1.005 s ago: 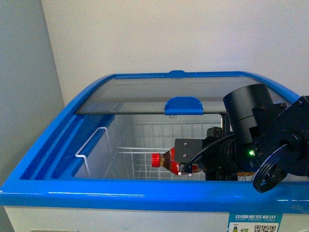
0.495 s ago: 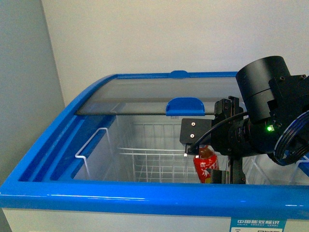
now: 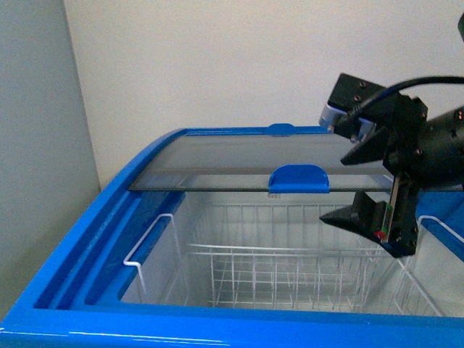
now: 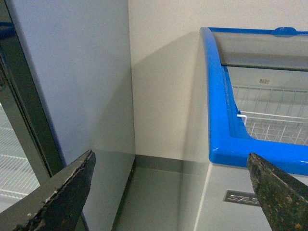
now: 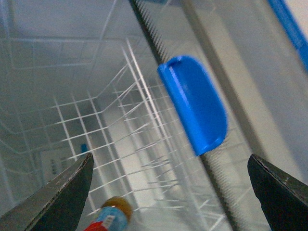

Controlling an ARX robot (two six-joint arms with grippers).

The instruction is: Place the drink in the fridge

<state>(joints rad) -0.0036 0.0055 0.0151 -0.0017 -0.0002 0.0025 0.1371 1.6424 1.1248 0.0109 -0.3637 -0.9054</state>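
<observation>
Your right claw (image 3: 373, 177) hangs spread apart over the fridge (image 3: 87, 239). The drink (image 5: 109, 217) lies in its basket (image 5: 120, 159). Your left claw (image 4: 171, 192) is apart too

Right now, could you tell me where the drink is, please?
The drink shows only in the right wrist view, down inside the fridge among the white wire baskets, below the open right gripper.

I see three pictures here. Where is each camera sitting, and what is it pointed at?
Front view: on the robot's body, facing the open fridge; the open right gripper shows above it.
Left wrist view: on the left arm, beside the fridge, facing wall and floor; the open left gripper shows.
Right wrist view: on the right arm, looking down into the wire basket at the drink.
Front and right wrist views share the blue handle.
</observation>
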